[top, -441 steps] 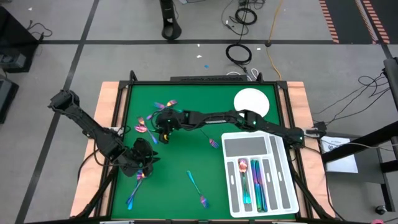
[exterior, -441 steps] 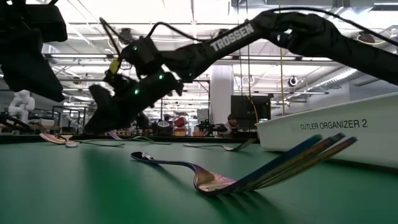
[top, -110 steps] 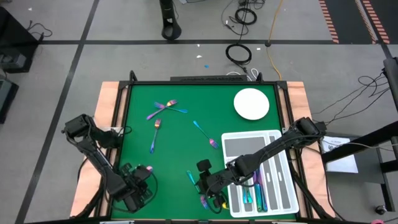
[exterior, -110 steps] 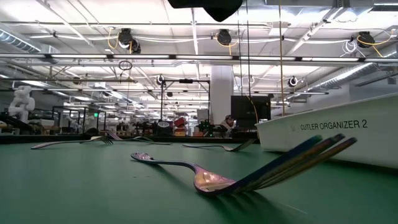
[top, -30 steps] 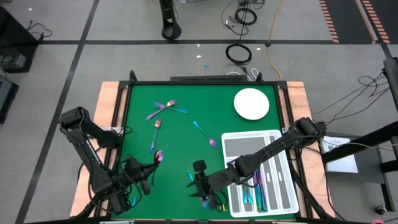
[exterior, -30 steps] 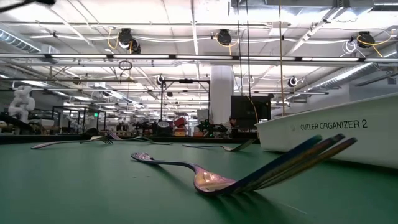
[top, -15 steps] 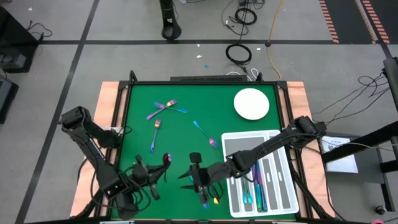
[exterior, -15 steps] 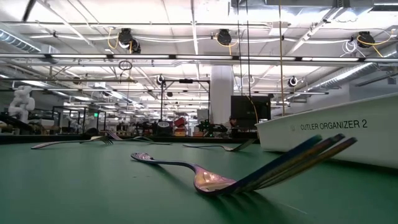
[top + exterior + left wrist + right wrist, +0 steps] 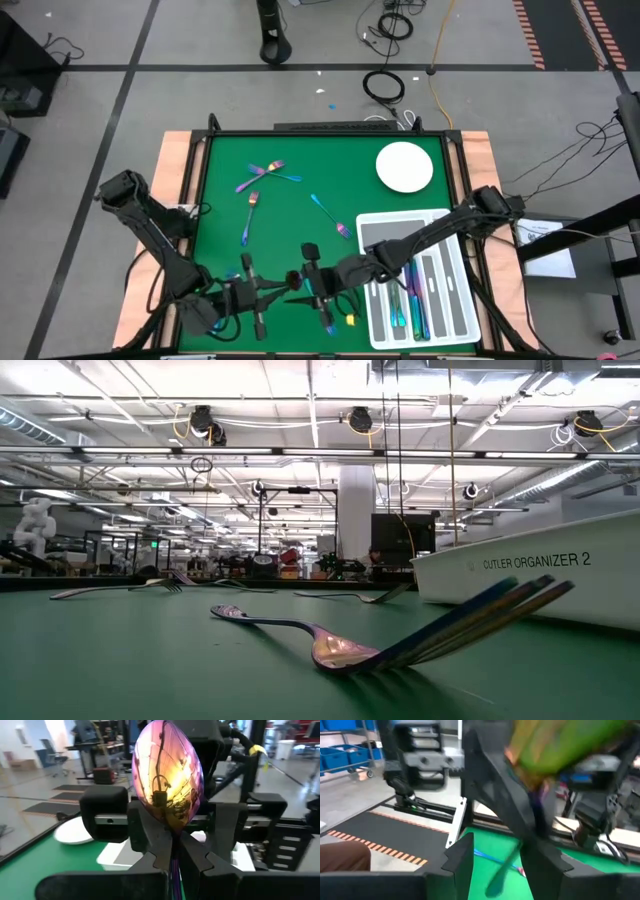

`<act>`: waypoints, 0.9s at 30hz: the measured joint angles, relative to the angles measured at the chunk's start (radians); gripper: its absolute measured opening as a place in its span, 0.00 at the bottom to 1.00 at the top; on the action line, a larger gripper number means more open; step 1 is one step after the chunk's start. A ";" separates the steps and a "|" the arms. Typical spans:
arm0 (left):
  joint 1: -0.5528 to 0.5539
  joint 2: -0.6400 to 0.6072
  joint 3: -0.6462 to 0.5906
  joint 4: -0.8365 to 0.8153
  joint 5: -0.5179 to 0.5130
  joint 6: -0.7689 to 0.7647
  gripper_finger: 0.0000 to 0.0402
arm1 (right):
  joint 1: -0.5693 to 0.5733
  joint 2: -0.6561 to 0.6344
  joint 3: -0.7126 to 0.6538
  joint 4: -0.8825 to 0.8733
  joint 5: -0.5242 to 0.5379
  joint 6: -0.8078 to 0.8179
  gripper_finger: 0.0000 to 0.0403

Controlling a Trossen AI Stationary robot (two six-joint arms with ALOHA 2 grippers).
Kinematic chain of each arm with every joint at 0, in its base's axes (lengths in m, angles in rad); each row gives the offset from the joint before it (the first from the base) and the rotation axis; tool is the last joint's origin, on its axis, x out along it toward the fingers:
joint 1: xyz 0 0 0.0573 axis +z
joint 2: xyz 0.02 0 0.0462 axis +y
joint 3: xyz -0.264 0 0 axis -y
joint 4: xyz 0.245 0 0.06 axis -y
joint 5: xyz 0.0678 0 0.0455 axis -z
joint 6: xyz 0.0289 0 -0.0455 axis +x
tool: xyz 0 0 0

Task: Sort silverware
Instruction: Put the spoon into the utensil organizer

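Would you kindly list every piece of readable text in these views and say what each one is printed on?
"CUTLER ORGANIZER 2": on the side wall of the white tray, low view.
No other text is readable; nothing legible shows on the arms or in the room behind.

Green table mat, centre frame, wooden border at sides. Round white plate, upper right of mat. White compartmented tray, lower right of mat; low view shows its wall at right, lettered "CUTLER ORGANIZER 2". Grey floor with dark seam lines; coiled black cable above table; yellow cable beside it. Orange-striped floor marking, upper right. Blue bins, upper left of right wrist view.
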 joint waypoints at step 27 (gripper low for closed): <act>0.017 0.000 0.000 -0.067 0.113 0.007 0.13 | 0.022 -0.003 -0.001 -0.056 0.065 -0.040 0.01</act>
